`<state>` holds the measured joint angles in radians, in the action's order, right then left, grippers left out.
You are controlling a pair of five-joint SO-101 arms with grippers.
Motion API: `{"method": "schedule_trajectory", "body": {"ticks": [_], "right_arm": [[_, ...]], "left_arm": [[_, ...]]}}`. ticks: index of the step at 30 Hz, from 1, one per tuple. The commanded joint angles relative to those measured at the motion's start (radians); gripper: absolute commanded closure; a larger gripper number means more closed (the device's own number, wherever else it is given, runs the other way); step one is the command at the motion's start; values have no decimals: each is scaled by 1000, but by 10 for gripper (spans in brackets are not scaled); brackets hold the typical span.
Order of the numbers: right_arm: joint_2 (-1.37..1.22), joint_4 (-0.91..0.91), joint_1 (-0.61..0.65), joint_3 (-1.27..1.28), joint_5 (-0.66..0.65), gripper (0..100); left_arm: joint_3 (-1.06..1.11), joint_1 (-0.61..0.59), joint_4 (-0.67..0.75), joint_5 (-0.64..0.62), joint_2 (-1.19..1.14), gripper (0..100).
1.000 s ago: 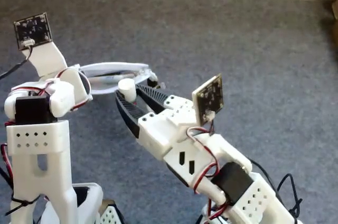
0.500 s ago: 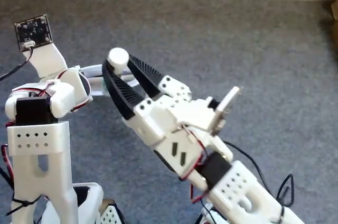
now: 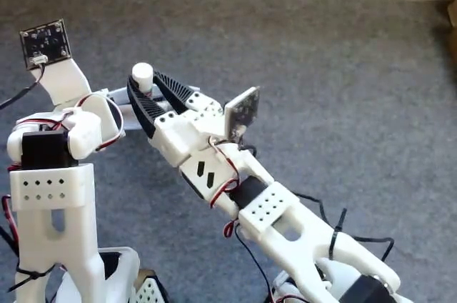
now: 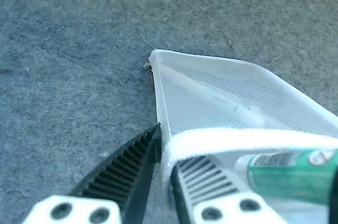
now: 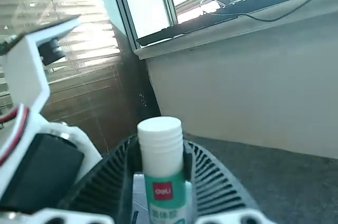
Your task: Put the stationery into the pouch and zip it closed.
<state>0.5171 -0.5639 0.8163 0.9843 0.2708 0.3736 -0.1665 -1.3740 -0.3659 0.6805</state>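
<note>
Grips the white mesh pouch [image 4: 227, 94] by its rim with the left pincer [image 4: 166, 149], fingers pinched together on the fabric, one black ribbed finger outside the mesh and the other seen through it. Shows the pouch's mouth open at the gripped end, the far corner of the pouch down by the grey table [image 4: 63, 49]; cannot tell whether that corner touches. Clamps a glue stick [image 5: 161, 182] in the right pincer [image 5: 161, 146], black ribbed fingers closed against both sides of the tube, with the white cap [image 3: 143, 73] sticking out beyond the fingertips and the green label further back between the fingers. Holds the glue stick at the pouch's open mouth, its green body just beside the white rim band in the left wrist view; cannot tell whether any of the tube is inside the pouch. In the high view, sets the right pincer [image 3: 145, 83] in front of the pouch [image 3: 123, 96], hiding most of it, with the right arm [image 3: 271, 210] stretching toward the pouch and the left arm [image 3: 50, 174] standing just beside the pouch.
</note>
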Motion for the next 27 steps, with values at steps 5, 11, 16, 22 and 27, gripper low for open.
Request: {"method": "schedule_trajectory", "body": {"ticks": [5, 11, 16, 22, 27], "right_arm": [[27, -28, -8, 68, 3, 992], [113, -21, -12, 114, 3, 988], [225, -21, -12, 186, -3, 857], [346, -21, -8, 268, -133, 786], [412, -21, -13, 298, -137, 786]], "left_arm": [[-5, 19, 20, 11, 19, 993], [-5, 19, 21, 11, 19, 993], [-5, 19, 23, 11, 19, 993], [-5, 19, 21, 11, 19, 993], [-5, 18, 21, 11, 19, 993]]}}
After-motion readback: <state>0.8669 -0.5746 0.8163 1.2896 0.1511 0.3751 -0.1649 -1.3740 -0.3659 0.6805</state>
